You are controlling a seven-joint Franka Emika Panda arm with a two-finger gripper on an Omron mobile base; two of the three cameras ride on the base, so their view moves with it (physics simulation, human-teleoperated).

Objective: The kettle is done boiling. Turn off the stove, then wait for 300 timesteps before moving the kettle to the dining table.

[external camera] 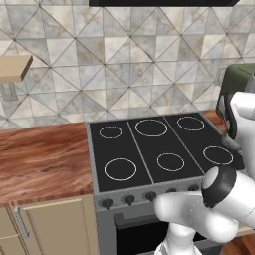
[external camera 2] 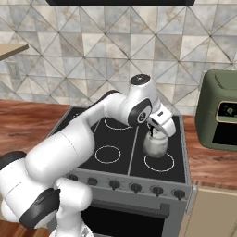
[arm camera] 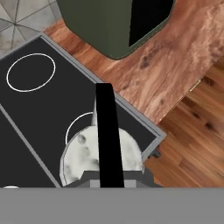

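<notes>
The gripper was closed on the thin black handle of the kettle. The kettle hung above the front right burner ring of the stove, apparently just clear of the glass; whether its base touched the glass could not be determined. In the hand view the handle ran straight up from between the fingertips, with the speckled body beneath it.

Risk, as a judgement: the hold was on a narrow arched handle only, so the kettle could swing or tip during a fast carry, and it could slip out of the closed jaws if the handle rotated between them.

Obstructions: a dark green countertop appliance stood on the wood counter just right of the stove. A swing to that side at the present height could strike it. The row of knobs lay along the front edge, below the kettle.
</notes>
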